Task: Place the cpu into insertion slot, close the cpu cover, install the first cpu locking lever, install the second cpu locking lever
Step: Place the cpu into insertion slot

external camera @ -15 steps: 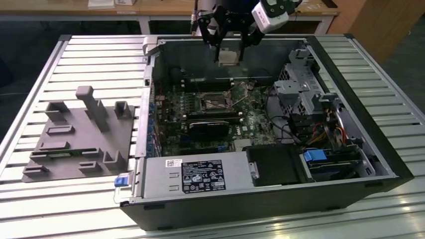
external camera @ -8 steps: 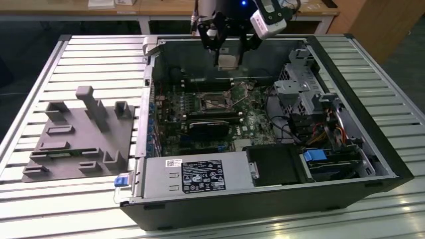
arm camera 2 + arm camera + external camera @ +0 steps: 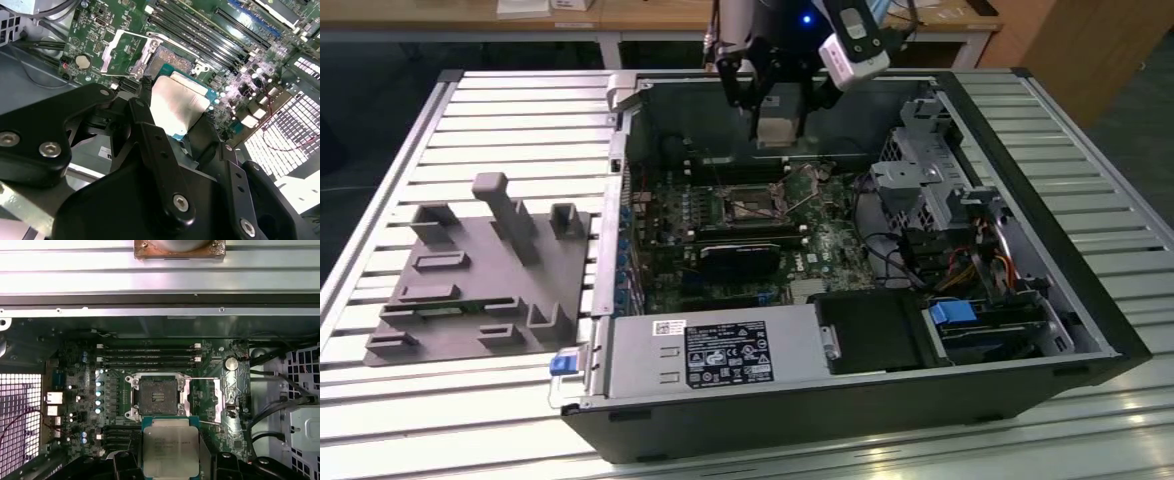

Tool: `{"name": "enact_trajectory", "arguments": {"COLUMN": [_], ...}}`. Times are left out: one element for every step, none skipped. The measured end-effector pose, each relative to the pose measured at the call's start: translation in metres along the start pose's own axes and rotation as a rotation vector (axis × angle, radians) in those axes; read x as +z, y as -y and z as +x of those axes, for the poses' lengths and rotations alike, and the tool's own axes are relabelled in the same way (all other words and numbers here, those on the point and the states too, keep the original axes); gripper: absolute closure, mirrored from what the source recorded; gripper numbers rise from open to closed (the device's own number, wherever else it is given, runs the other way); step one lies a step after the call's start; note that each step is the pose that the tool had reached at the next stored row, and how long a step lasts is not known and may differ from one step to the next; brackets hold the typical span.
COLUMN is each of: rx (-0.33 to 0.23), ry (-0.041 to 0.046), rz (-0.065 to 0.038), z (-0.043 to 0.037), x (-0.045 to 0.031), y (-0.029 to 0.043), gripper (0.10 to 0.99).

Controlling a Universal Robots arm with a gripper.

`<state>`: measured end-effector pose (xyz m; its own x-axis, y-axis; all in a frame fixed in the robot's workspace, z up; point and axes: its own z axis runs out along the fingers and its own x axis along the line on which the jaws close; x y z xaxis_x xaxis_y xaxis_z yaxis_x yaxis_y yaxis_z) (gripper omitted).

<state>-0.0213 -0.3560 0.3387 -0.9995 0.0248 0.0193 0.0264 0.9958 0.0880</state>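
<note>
In the exterior view we see the jaws pinching the cpu above the open case on the table. The slot lies below the jaws and apart from them, so we judge the first step, placing the chip, to be in hand. The cover is hard to make out here. In the second wrist view the fingers press on opposite edges of the cpu. Beyond the jaws sits the bare slot, and beside it the cover is swung open. The chip's nearer part is hidden behind the fingers. In the first wrist view the cpu is between the jaws, short of the slot and not touching it, and the cover lies folded off to the slot's side. We think seating it calls for squaring the chip's edges to the frame and lowering it flat, without sliding over the pins. The chip's underside is hidden, its nearest edge is cut off, and we cannot tell the levers apart from the frame's metal.
</note>
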Motion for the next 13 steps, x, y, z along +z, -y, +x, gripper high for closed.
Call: {"name": "enact_trajectory", "arguments": {"rx": [0.0,0.0,0.0,0.0,0.0,0.0,0.0,0.0,0.0,0.0,0.0,0.0,0.0], "ry": [0.0,0.0,0.0001,0.0002,0.0003,0.0002,0.0002,0.0002,0.0002,0.0003,0.0003,0.0003,0.0003], "rz": [0.001,0.002,0.002,0.004,0.005,0.007,0.009,0.01,0.011,0.011,0.011,0.011,0.012], "z": [0.0,0.0,0.0,0.0,0.0,0.0,0.0,0.0,0.0001,0.0002,0.0003,0.0003,0.0004], "x": [0.0012,0.0025,0.0039,0.0055,0.0073,0.009,0.0108,0.0126,0.0144,0.0163,0.0181,0.0199,0.0212], "y": [-0.0006,-0.0012,-0.0016,-0.0019,-0.0022,-0.0025,-0.0027,-0.0028,-0.0028,-0.0029,-0.003,-0.003,-0.003], "gripper": [0.549,0.549,0.549,0.549,0.549,0.549,0.549,0.549,0.549,0.549,0.549,0.549,0.549]}}
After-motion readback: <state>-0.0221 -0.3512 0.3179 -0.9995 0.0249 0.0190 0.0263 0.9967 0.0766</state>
